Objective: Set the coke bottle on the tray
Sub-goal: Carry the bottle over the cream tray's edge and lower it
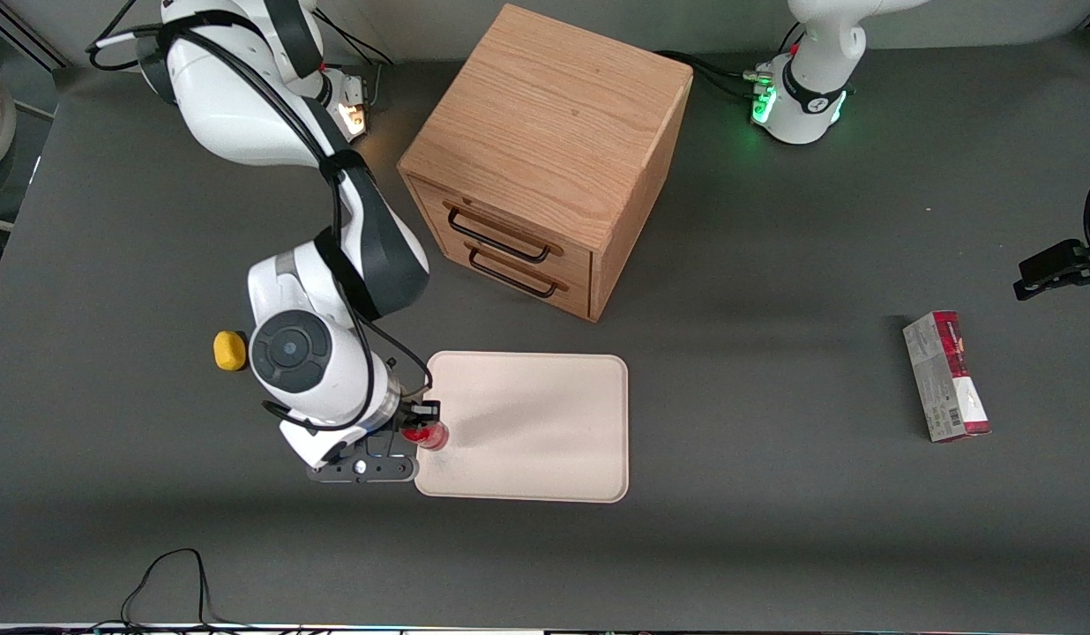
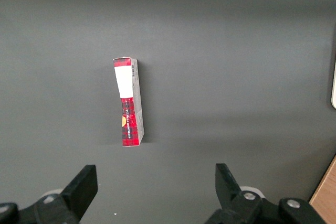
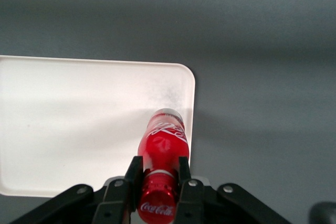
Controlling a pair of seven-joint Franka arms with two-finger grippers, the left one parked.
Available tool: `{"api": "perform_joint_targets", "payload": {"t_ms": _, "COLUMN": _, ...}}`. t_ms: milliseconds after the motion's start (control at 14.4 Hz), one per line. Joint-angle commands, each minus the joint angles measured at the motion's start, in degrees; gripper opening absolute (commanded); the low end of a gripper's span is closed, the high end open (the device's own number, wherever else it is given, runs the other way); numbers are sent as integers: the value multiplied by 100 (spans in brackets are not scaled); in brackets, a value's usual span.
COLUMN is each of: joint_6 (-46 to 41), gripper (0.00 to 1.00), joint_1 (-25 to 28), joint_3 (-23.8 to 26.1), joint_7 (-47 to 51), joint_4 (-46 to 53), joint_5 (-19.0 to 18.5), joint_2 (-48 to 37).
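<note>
Tray [image 1: 545, 423] lies nearest the front camera among the things on the grey surface [image 1: 774, 529], and over its rim at the working arm's end your claw [image 1: 419, 422] hangs, clamped on the neck of the coke bottle [image 1: 428, 434] just under the red cap; the right wrist view shows the bottle [image 3: 163, 145] hanging base-down over the tray [image 3: 79, 129], close to its corner and edge; whether the base touches the tray you cannot tell; so the pick and carry look done, and what is left for you is to lower, let go and lift clear; farther off sit the yellow lump [image 1: 229, 350], the red-and-grey carton [image 1: 946, 377] toward the parked arm's end, and the wooden drawer box [image 1: 545, 159].
</note>
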Motion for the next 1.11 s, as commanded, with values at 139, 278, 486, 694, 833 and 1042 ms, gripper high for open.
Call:
{"api": "perform_joint_targets", "payload": {"t_ms": 139, "joint_6": 254, "gripper": 0, "joint_1": 7, "joint_3": 19, "joint_7": -83, "joint_4": 295, "joint_5": -86, "joint_2": 442}}
{"api": "perform_joint_targets", "payload": {"t_ms": 278, "joint_6": 360, "gripper": 0, "joint_1": 16, "joint_3": 19, "joint_7": -57, "joint_4": 278, "joint_5": -86, "joint_2": 548}}
{"api": "perform_joint_targets", "payload": {"t_ms": 486, "joint_6": 378, "gripper": 0, "joint_1": 25, "joint_3": 19, "joint_7": -31, "joint_4": 260, "joint_5": -86, "joint_2": 566}}
{"api": "perform_joint_targets", "payload": {"t_ms": 694, "joint_6": 483, "gripper": 63, "joint_1": 33, "joint_3": 19, "joint_7": 118, "joint_4": 199, "joint_5": -77, "joint_2": 566}}
{"api": "perform_joint_targets", "payload": {"t_ms": 833, "joint_6": 492, "gripper": 100, "joint_1": 51, "joint_3": 19, "joint_7": 163, "joint_4": 155, "joint_5": -69, "joint_2": 566}}
{"api": "perform_joint_targets", "payload": {"t_ms": 1042, "joint_6": 483, "gripper": 100, "joint_1": 51, "joint_3": 19, "joint_7": 163, "joint_4": 155, "joint_5": -69, "joint_2": 548}}
